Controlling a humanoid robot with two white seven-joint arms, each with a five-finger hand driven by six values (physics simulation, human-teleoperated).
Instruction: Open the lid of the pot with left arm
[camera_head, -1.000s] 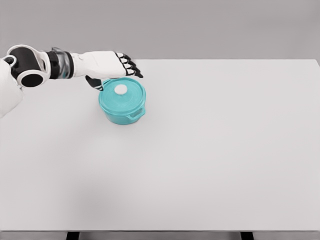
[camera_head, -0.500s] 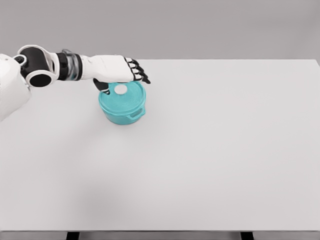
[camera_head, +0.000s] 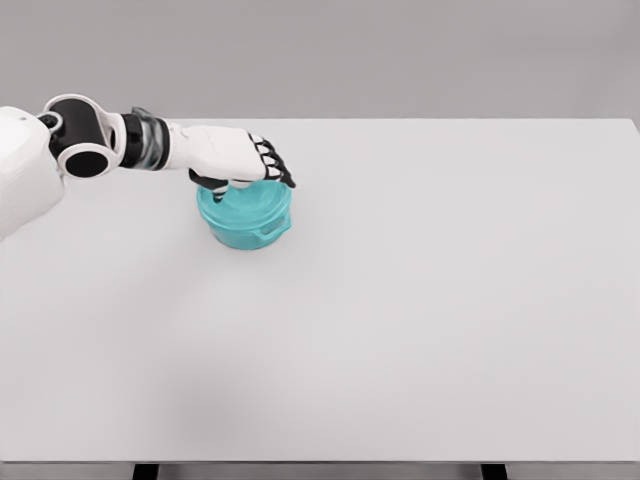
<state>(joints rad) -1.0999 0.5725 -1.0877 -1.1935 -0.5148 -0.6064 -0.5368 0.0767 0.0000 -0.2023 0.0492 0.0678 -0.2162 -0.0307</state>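
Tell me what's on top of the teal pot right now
The teal lid sits closed on the pot. Above it is the left hand, fingers curled down over the lid's middle. The hand covers the lid's knob, so a grip cannot be confirmed. The pot's inside is hidden.

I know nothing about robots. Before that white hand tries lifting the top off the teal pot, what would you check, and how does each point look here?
1. Left hand over the lid: ok, it covers the middle, where a knob would be.
2. Fingers closed on the knob: cannot tell, the hand hides it.
3. Lid seated on the pot: ok, it looks level and not lifted.
4. Pot upright on the table: ok.
5. Space around the pot for setting the lid down: ok, bare table on the near and right sides.
6. Right arm out of the way: ok, not in view.
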